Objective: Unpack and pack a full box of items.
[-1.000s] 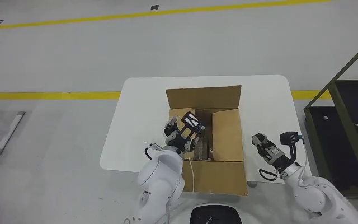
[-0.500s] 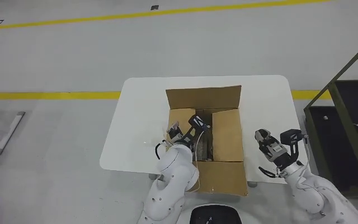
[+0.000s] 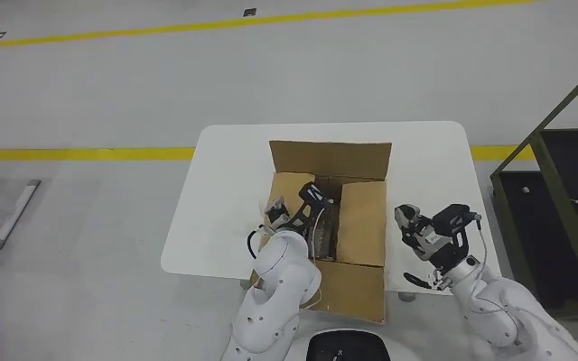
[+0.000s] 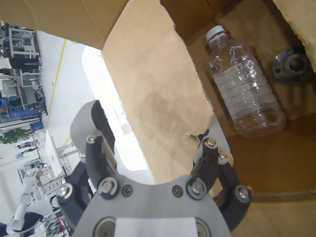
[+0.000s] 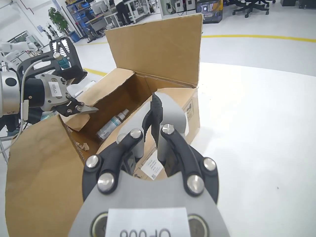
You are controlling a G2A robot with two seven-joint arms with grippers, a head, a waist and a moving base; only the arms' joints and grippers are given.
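Astride box flap (image 4: 158, 75), left gripper (image 4: 153, 122) wide open.

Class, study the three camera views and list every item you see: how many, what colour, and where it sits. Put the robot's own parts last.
Table: one, white, under the box.
Cardboard box: one, brown, flaps open, on the table.
Plastic bottle: one, clear with a white cap, lying on the box floor.
Metal flange: one, dark grey, on the box floor beside the plastic bottle.
Slim bottle: one, teal label, lying in the box along a wall.
Metal frame: one, green, beside the table.
Floor lines: two, yellow, across the grey floor.
Left pincer: one, grey and black, open astride a side flap.
Right pincer: one, grey and black, by the box's opposite side.
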